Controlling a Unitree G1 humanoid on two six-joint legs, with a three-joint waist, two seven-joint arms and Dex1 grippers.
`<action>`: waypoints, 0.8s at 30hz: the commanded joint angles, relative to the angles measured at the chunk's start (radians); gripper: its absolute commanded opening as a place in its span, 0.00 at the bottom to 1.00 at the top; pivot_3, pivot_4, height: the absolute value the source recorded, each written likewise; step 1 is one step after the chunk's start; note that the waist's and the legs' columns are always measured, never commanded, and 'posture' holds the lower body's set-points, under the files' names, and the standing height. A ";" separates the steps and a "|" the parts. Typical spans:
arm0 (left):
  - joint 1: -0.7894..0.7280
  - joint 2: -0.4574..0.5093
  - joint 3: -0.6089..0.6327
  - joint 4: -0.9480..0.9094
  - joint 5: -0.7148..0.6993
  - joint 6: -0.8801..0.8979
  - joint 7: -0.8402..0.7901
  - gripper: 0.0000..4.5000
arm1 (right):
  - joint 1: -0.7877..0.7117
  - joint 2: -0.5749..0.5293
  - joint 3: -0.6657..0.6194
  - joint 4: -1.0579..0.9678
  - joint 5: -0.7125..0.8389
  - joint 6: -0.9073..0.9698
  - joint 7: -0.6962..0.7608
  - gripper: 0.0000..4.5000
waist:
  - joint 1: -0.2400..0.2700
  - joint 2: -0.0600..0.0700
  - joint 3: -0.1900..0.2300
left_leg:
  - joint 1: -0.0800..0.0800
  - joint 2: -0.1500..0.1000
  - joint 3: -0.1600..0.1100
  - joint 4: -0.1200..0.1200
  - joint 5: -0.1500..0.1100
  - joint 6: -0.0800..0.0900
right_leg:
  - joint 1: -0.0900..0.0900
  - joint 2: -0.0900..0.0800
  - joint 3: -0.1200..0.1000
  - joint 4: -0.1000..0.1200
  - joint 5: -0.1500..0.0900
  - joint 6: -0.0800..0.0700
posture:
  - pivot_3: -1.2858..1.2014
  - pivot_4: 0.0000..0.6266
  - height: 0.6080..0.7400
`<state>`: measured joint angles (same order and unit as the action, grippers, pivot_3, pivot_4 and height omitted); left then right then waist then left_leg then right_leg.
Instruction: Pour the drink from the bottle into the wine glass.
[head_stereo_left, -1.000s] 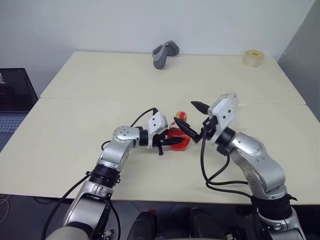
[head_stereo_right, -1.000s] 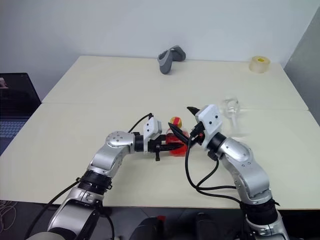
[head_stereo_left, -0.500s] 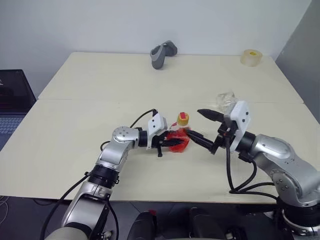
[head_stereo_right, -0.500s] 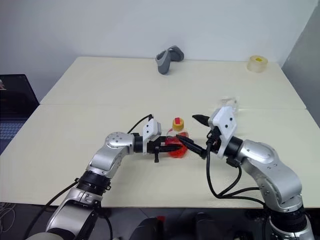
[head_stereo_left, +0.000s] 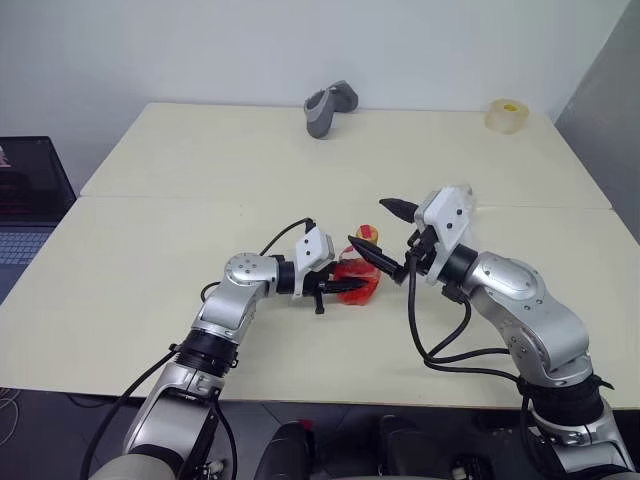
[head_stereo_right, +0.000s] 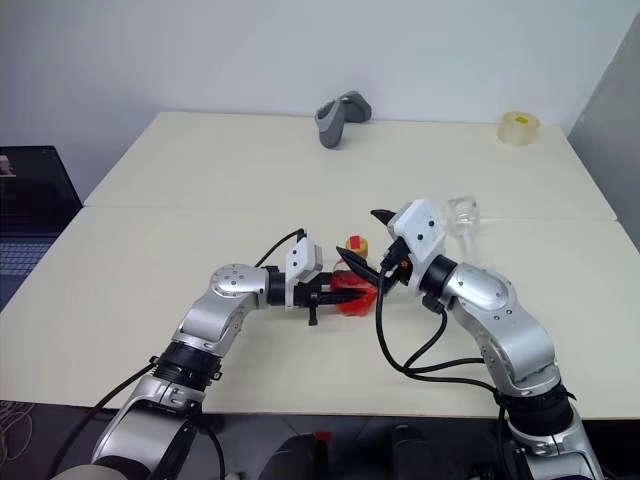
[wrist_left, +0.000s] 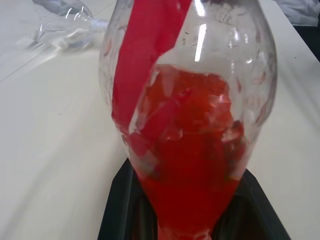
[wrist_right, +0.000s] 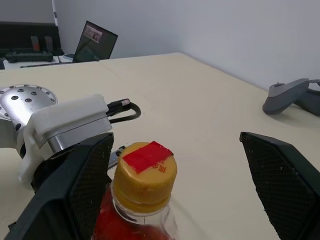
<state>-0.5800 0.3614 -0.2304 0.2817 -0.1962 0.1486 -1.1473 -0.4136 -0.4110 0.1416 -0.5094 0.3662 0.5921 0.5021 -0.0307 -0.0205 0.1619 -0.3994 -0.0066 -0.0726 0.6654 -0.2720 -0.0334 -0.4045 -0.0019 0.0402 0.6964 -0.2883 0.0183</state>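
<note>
The left pincer (head_stereo_left: 345, 287) grips the bottle (head_stereo_left: 358, 272) low; the right pincer (head_stereo_left: 385, 232) gapes around its cap (wrist_right: 145, 167). A clumsy twist could topple it.

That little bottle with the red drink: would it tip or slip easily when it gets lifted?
Probably light: the bottle is only about half full. Its rounded, smooth clear body looks slippery, and thin plastic may dent under the jaws. The narrow neck and bulbous base suggest it stands fairly steadily.

one bottle (head_stereo_left: 358, 276); one wine glass (head_stereo_right: 463, 214); one tape roll (head_stereo_left: 506, 115); one laptop (head_stereo_left: 28, 200); two claws
</note>
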 joint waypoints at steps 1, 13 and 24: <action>-0.023 -0.002 0.007 -0.017 -0.004 -0.025 -0.003 0.18 | -0.016 0.010 -0.010 -0.027 -0.006 -0.016 -0.009 0.96 | 0.000 0.000 0.000 | 0.000 0.000 0.000 0.000 0.000 0.000 | 0.000 0.000 0.000 0.000 0.000 0.000 | 0.52 0.24 1.00; -0.014 -0.002 0.007 -0.023 -0.002 -0.025 0.000 0.17 | 0.057 -0.124 -0.145 -0.024 0.044 0.024 0.056 0.96 | 0.001 0.000 0.000 | 0.000 0.000 0.000 0.000 0.000 0.000 | 0.000 0.000 0.000 0.000 0.000 0.000 | 0.52 0.24 1.00; -0.009 -0.003 0.007 -0.027 -0.001 -0.023 0.000 0.17 | 0.028 -0.113 -0.102 -0.115 0.126 0.087 0.061 0.96 | -0.002 0.000 0.000 | 0.000 0.000 0.000 0.000 0.000 0.000 | 0.000 0.001 0.000 0.000 0.000 0.000 | 0.52 0.24 1.00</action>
<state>-0.5811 0.3580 -0.2312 0.2864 -0.1880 0.1436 -1.1463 -0.3572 -0.5360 0.0294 -0.5846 0.4871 0.6822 0.5821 -0.0326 -0.0205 0.1619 -0.3992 -0.0063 -0.0725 0.6652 -0.2721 -0.0333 -0.4043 -0.0012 0.0403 0.6966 -0.2883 0.0183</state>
